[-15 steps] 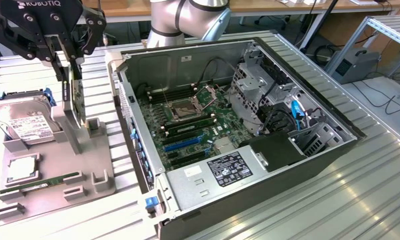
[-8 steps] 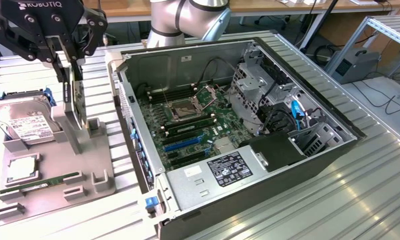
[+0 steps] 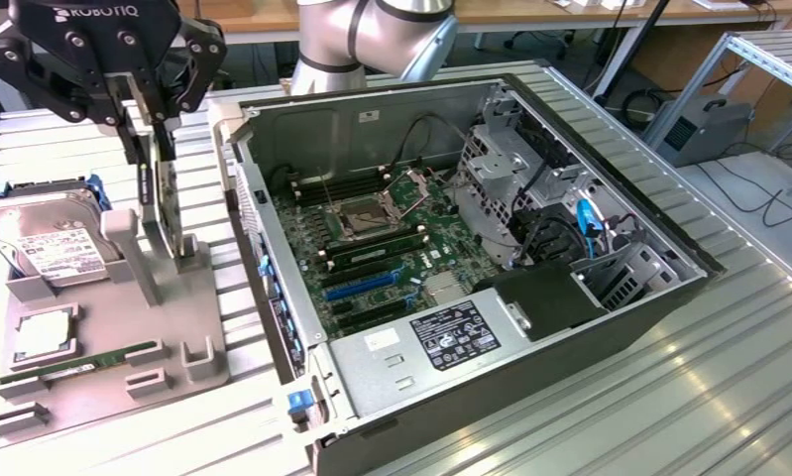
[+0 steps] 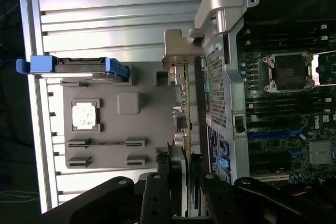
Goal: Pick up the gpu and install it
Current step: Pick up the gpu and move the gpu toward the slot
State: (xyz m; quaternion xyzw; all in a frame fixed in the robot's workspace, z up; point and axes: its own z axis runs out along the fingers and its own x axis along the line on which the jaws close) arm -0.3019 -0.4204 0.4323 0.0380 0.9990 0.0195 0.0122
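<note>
Exterior view, from its left: hard drive [image 3: 46, 238] at the far end of the grey tray [image 3: 184, 342], chip [image 3: 46, 334] nearer, memory stick [image 3: 85, 361] standing on its long edge nearest.

At the tray's right edge the gpu [image 3: 167, 210] stood on edge, thin edge up. Its long axis ran level along the tray, roughly parallel to the case wall [image 3: 257, 228] just beside it. In the wrist view its bracket [image 4: 176, 45] was at the hard-drive end, pointing away from the gripper [image 3: 155, 149].

Jaws were clamped on the gpu's two faces from above, near the end opposite the bracket. Couldn't tell if its lower edge sat in the tray slot or was just clear of it.

That wall stood between gpu and board [image 3: 396, 263]. On the board: open socket [image 3: 367, 213], blue slots [image 3: 363, 283] nearer. Further right, drive cage [image 3: 502, 169] and loose cables [image 3: 554, 238] crowded that side; power supply [image 3: 455, 337] along the near edge.
</note>
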